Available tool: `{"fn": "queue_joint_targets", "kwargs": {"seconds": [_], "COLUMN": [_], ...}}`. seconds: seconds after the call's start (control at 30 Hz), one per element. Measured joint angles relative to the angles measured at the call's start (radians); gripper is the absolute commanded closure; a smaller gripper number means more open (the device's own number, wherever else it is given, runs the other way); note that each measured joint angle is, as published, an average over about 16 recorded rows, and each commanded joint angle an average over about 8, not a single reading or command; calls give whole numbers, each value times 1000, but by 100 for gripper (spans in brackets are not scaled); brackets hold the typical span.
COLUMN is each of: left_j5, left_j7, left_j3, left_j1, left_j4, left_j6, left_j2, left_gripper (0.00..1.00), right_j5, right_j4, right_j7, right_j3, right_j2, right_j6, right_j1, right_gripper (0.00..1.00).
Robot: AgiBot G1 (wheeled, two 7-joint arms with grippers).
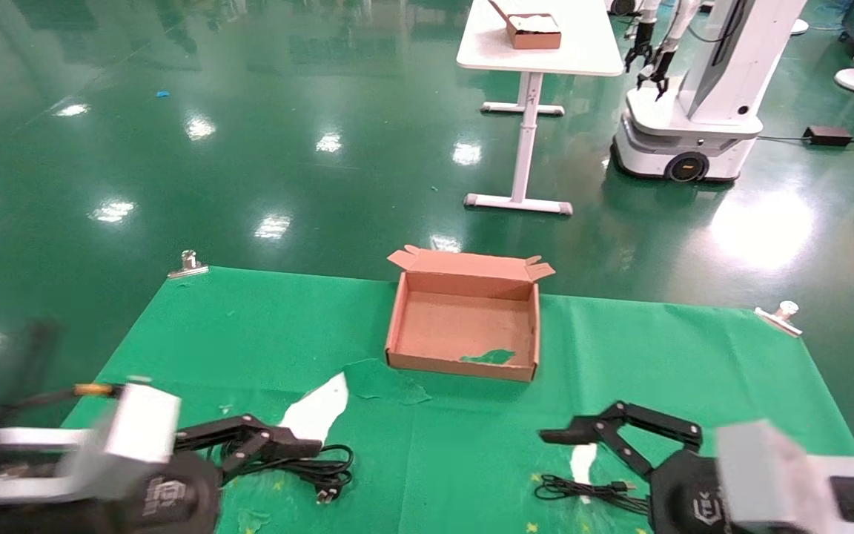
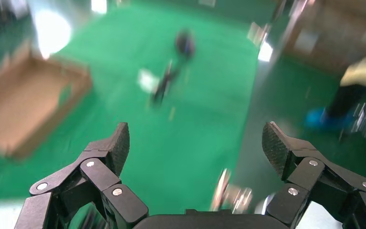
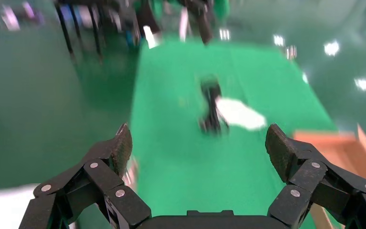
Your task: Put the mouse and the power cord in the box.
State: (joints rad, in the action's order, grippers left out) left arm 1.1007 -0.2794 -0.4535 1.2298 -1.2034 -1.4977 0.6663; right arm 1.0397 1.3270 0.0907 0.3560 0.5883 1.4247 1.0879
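Note:
The box (image 1: 464, 326) stands open on the green cloth, a green patch on its floor. The power cord (image 1: 327, 469) lies coiled near the front left, its plug toward me. My left gripper (image 1: 290, 439) is moving, open, high above the cloth, nothing between its fingers. The mouse's thin cable (image 1: 583, 489) lies front right, under my open right gripper (image 1: 605, 434). The mouse is hidden in the head view; the left wrist view shows it as a blurred dark oval (image 2: 185, 42). The right wrist view shows the power cord (image 3: 211, 107) blurred, far ahead of the jaws.
White tears in the cloth (image 1: 316, 408) lie in front of the box. Metal clamps (image 1: 188, 264) hold the cloth's far corners. Beyond stand a white table (image 1: 538, 44) with a small box and another robot (image 1: 694, 111).

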Motion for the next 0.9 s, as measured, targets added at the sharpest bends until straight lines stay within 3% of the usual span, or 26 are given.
{"fn": "queue_joint_targets", "kwargs": {"seconds": [0.17, 0.3, 0.63, 0.9], "left_j5": [163, 230, 372, 648], "left_j7": [-10, -6, -10, -16], "left_j3": [-66, -94, -145, -256], "left_j1": [91, 132, 184, 266], "left_j4": [65, 106, 118, 163], "left_j6": [-6, -8, 28, 117], "left_j2": [57, 91, 144, 267], "left_gripper": [0, 0, 0, 0], "right_j5": [125, 181, 205, 211], "right_j4": [7, 6, -4, -9], "right_j7": [-13, -11, -9, 1], "right_j3": [39, 58, 71, 76], "right_j2": [12, 22, 36, 41], "right_j6": [-43, -66, -71, -67], "right_j1": [8, 12, 15, 26], "right_gripper": [0, 0, 0, 0]}}
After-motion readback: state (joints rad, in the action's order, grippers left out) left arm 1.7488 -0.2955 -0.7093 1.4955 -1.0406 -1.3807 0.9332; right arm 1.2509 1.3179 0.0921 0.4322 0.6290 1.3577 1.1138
